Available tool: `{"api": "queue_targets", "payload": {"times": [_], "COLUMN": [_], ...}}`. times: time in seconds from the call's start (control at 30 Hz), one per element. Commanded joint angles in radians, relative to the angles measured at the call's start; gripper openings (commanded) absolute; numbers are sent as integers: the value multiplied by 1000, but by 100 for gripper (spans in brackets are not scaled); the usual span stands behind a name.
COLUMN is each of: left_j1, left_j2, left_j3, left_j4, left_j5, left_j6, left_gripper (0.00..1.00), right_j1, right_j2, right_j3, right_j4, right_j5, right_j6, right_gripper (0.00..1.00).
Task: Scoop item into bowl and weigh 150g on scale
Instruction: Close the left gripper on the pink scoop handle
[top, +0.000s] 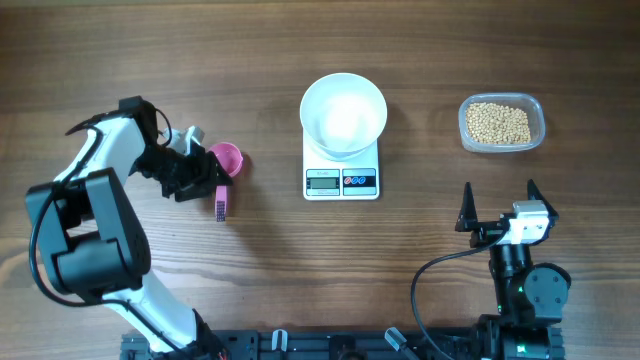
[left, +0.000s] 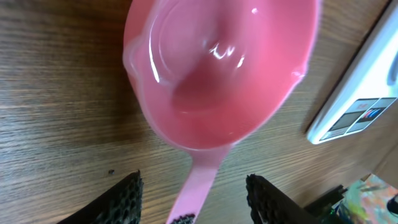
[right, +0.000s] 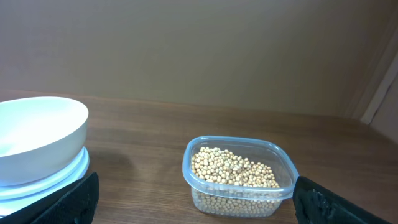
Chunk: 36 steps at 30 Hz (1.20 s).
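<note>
Fingers (left: 121, 202) of the left gripper (left: 193, 183) are standing apart, one on each side of the pink scoop's handle (left: 200, 177) with wood showing in the gaps, so they are straddling it and not clamping it. This looks like the lining-up for a grasp: the handle is the thin part meant for holding, and taking it there leaves the cup free to dig. The pink scoop (left: 217, 74) is lying on the wooden desk (top: 150, 50), left of the scale and well apart from the beans. Its cup is round, glossy and empty, facing up, with a small pouring lip. The digital kitchen scale (top: 342, 175) is sitting mid-desk, carrying an empty white bowl (top: 343, 112), presumably so the weight can be read as beans go in. A clear plastic tub of soybeans (top: 500, 123) is sitting to the right of the scale. The right gripper (top: 499, 205) is hovering nearer the desk's front edge, its fingers (right: 68, 202) wide apart and gripping nothing, facing the tub and bowl.
</note>
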Motion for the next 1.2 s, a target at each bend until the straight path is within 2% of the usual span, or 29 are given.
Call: {"api": "queue_targets", "payload": {"times": [0.0,0.23,0.4,0.63,0.83,0.97,1.17], "left_j1": [5,5,5,5,5,5,5], "left_j2": [51,57,57,57,57,57,57], "left_j3": [0,0,0,0,0,0,0], "left_j4": [-9,-18,-14,-11,-11,-11,-6], "left_j5": [24,68,68,68,68,68,68], "left_j6": [24,73,72,72,72,72,72], "left_gripper": [57,57,45,42,28,25,27], "right_j1": [3,3,3,3,3,3,3], "right_j2": [-11,-11,-11,-11,-11,-11,-11], "right_j3": [-2,-2,-2,-2,-2,-2,-2], "right_j4": [2,2,2,2,2,2,2], "right_j5": [18,18,18,18,18,18,18], "right_j6": [15,15,15,15,15,15,15], "right_gripper": [100,100,100,100,99,100,100]}}
